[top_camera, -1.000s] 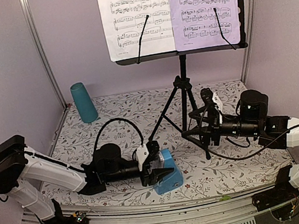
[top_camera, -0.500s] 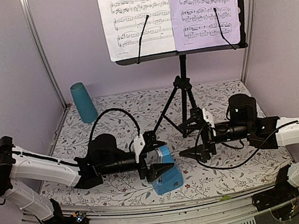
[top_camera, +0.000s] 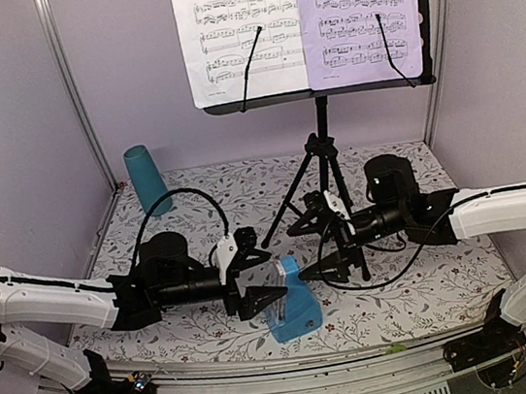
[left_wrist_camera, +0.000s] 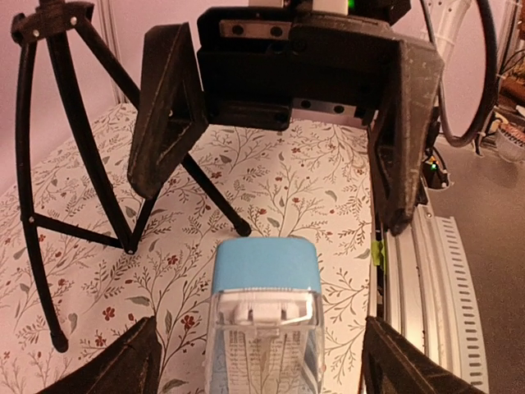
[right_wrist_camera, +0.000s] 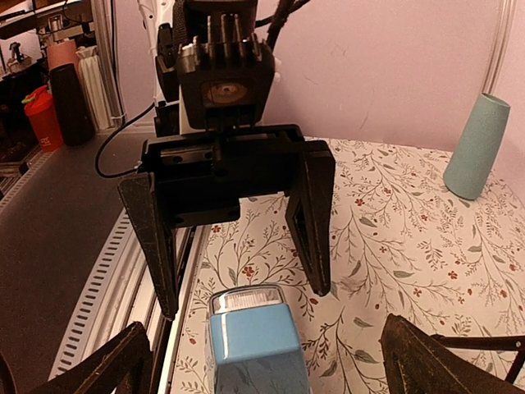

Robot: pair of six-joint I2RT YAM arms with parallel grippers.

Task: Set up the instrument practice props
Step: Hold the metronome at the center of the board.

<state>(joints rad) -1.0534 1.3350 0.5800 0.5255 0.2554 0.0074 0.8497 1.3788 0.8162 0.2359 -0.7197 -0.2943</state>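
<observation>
The blue metronome (top_camera: 294, 310) is being straddled on the floral table (top_camera: 422, 282) by the left gripper (top_camera: 263, 267), jaws spread wide and grasping nothing. The right gripper (top_camera: 308, 249) is being held just opposite, equally released. At the back, the white page (top_camera: 235, 29) and lavender page (top_camera: 359, 7) are being carried side by side on the music stand (top_camera: 325, 149).

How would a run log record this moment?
left tool: open, at metronome | right tool: open, facing it | metronome: upright, ungripped | white page, lavender page: on stand
</observation>
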